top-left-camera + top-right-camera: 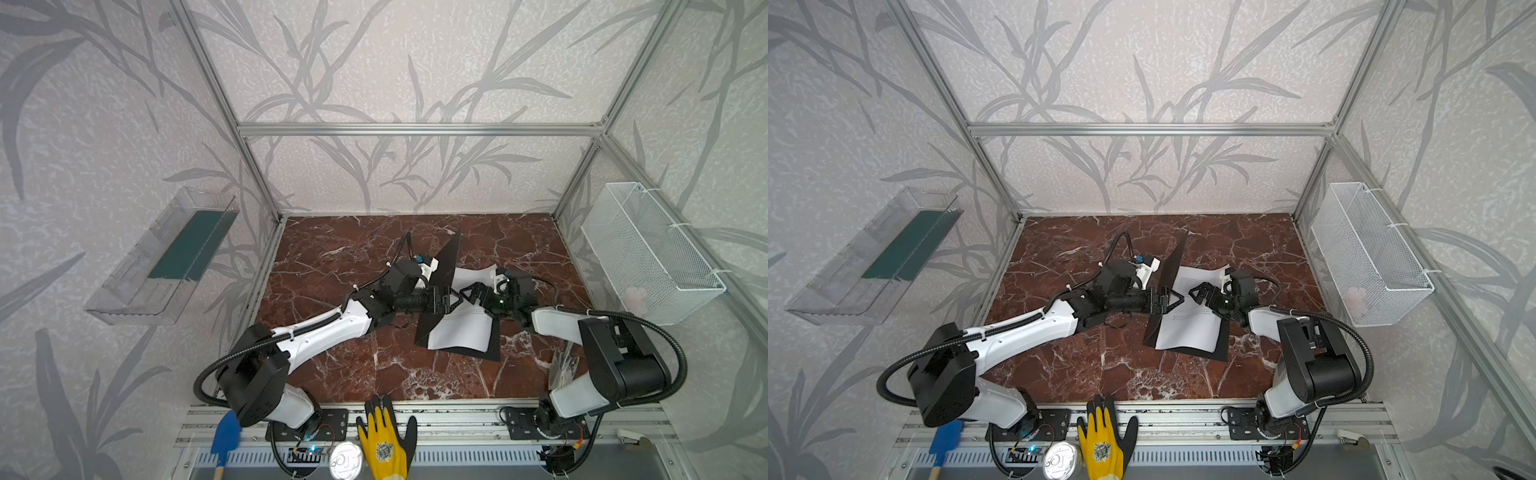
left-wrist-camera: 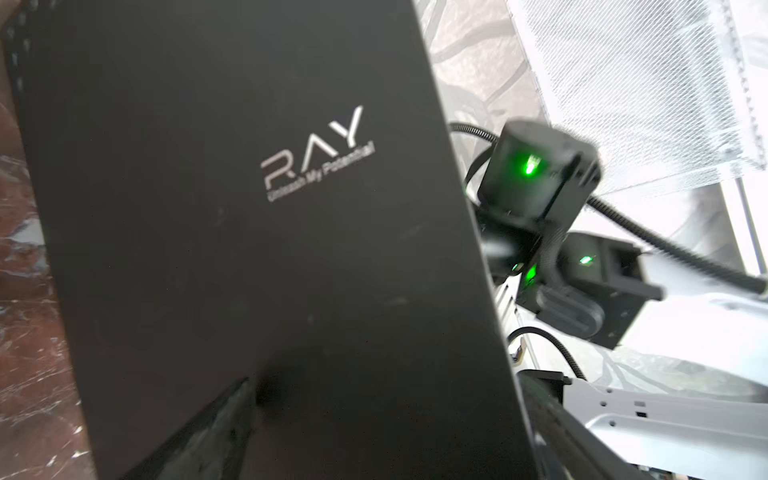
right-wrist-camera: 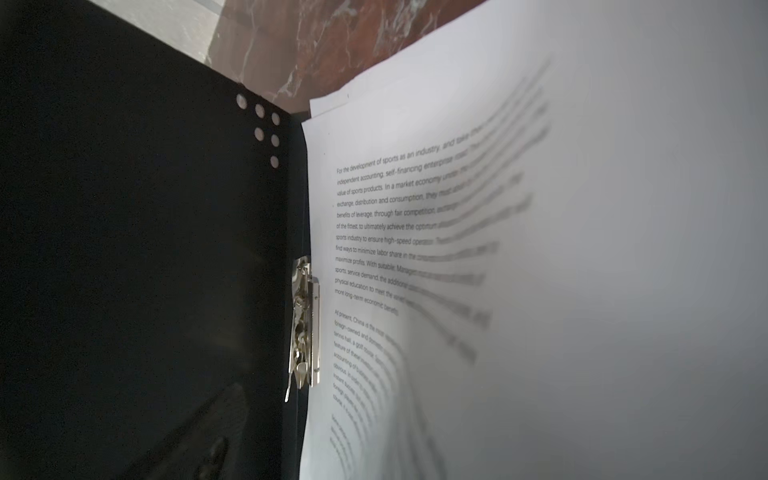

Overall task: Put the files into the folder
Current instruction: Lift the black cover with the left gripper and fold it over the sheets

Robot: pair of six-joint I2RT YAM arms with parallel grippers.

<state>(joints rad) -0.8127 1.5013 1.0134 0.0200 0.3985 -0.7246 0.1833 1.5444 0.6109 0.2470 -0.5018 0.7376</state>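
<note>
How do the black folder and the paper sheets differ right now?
The folder is black; the sheets are white with printed text. The folder's cover stands up stiff, while the sheets lie curled. Both rest on the marble table, sheets inside the open folder.

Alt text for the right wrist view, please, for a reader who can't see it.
White files printed with black text lie inside the open black folder, their edge beside the metal clip at its spine. The folder's cover stands raised next to them, and red marble table shows beyond.
</note>
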